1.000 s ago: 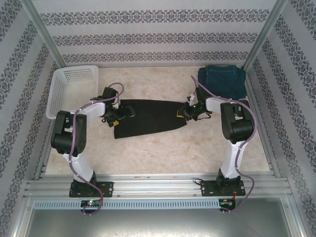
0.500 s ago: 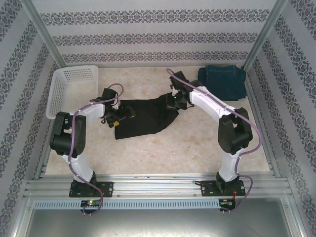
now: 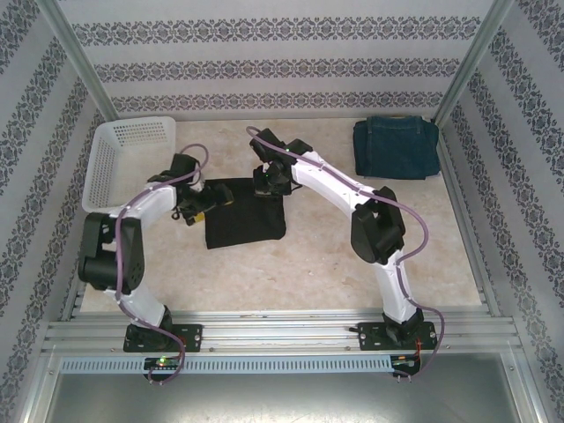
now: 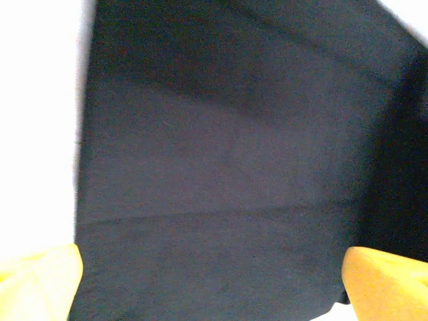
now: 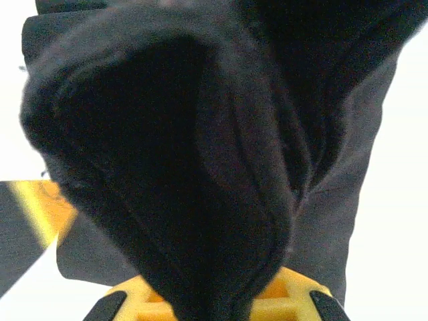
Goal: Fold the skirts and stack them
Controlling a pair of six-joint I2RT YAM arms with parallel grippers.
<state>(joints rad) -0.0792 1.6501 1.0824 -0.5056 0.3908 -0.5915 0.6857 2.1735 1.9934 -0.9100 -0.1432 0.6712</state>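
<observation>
Two skirts lie on the table (image 3: 352, 264). The black skirt (image 3: 245, 227) sits left of centre, squarish, its near and right edges straight. The folded denim skirt (image 3: 397, 148) rests in the far right corner, well apart. Bare tabletop lies open near and right of the black one. A white mesh basket (image 3: 106, 167) stands along the far left edge.

The right gripper (image 3: 269, 183) is at the black skirt's far edge. Its wrist view shows cloth bunched and pinched between yellow fingers (image 5: 294, 294). The left gripper (image 3: 198, 204) is at the skirt's left edge. Its wrist view shows yellow fingertips (image 4: 40, 277) spread wide over flat black cloth, gripping nothing.
</observation>
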